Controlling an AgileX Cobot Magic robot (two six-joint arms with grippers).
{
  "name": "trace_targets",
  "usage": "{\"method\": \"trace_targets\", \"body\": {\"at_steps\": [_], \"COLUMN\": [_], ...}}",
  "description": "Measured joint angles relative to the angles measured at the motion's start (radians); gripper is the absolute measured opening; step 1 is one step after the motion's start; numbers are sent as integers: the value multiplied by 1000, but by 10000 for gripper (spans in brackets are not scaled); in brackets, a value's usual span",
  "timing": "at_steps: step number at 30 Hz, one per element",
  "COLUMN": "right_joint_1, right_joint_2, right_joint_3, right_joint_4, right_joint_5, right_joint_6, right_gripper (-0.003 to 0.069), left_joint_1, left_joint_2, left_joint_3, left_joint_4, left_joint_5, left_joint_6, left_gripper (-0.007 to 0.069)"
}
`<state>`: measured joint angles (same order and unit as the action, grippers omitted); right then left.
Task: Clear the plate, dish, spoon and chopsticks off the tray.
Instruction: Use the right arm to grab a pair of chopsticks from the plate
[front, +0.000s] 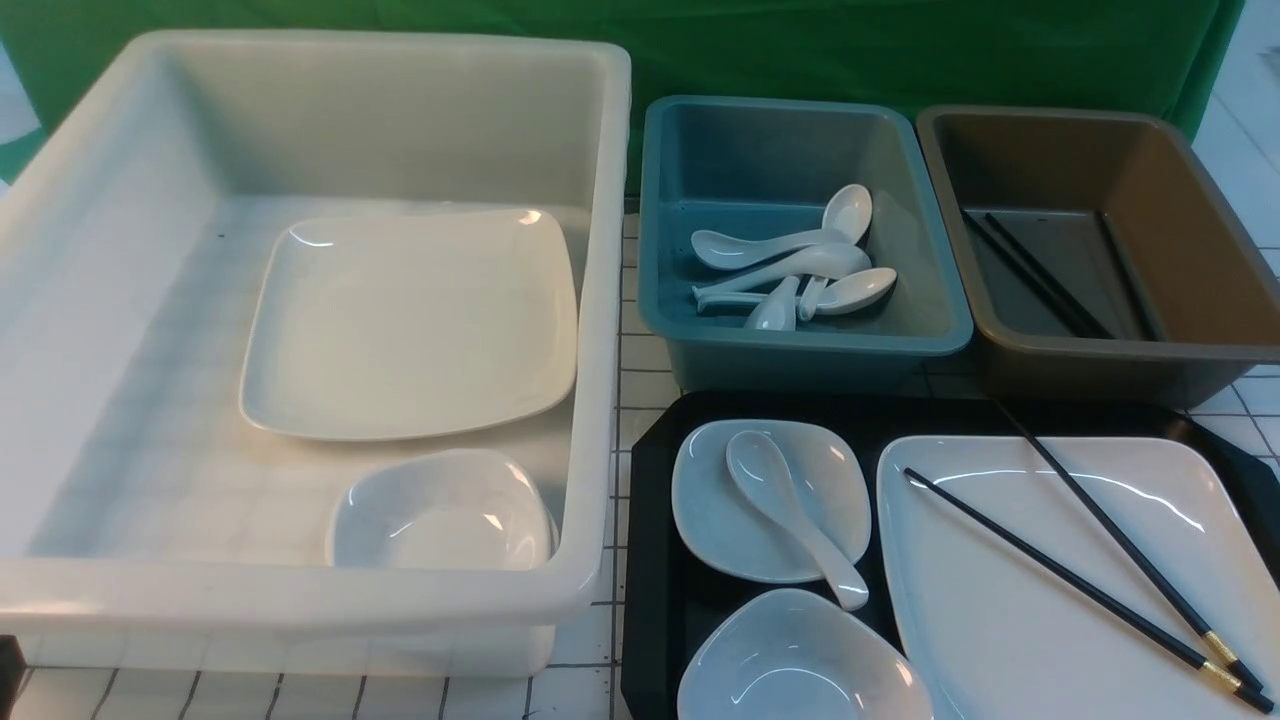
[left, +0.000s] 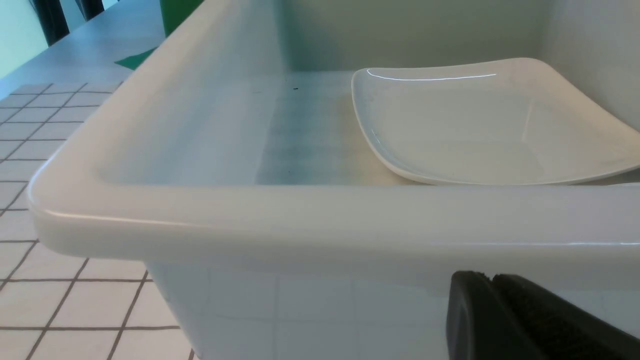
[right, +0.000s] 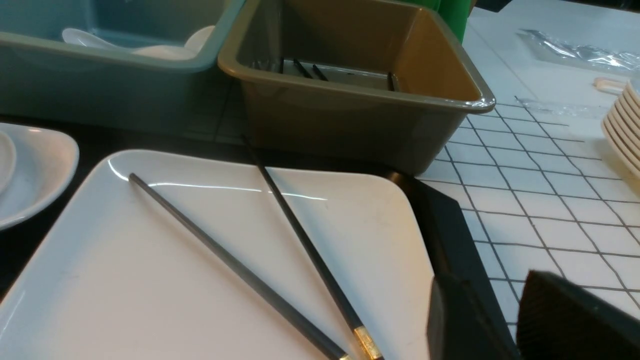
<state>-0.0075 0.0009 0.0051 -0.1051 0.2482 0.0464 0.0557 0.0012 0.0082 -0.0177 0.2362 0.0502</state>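
Note:
The black tray (front: 650, 560) sits at the front right. On it lies the large white square plate (front: 1000, 620), with the black chopsticks (front: 1087, 588) crossed over it. A small white dish (front: 715, 520) holds the white spoon (front: 765, 470), and a second small dish (front: 800, 660) sits in front of it. Only the tip of my left gripper shows in the front view. My right gripper (right: 492, 285) is open and empty, over the tray's edge (right: 450, 235) beside the plate (right: 150, 280) and chopsticks (right: 225, 255). My left gripper (left: 492, 277) is shut and empty, just outside the white bin's near wall.
A big white bin (front: 600, 300) at left holds a square plate (front: 410, 320) and a bowl (front: 440, 510). A blue bin (front: 800, 345) holds several spoons. A brown bin (front: 1100, 350) holds chopsticks. Stacked cream plates (right: 625, 130) stand on the gridded table.

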Motion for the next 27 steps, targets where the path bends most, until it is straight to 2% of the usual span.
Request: {"method": "trace_targets", "body": {"at_steps": [9,13,18,27], "right_joint_1": [0,0,0,0], "right_joint_2": [0,0,0,0], "right_joint_3": [0,0,0,0], "right_joint_4": [0,0,0,0], "right_joint_5": [0,0,0,0], "right_joint_6": [0,0,0,0], "right_gripper": [241,241,241,241], "left_joint_1": [0,0,0,0], "left_joint_2": [0,0,0,0], "left_joint_3": [0,0,0,0], "left_joint_4": [0,-74,-274,-311], "left_joint_5": [-13,-118,-316,-509], "left_joint_6": [0,-6,-94,-120], "left_gripper": [-20,-20,-20,-20]}}
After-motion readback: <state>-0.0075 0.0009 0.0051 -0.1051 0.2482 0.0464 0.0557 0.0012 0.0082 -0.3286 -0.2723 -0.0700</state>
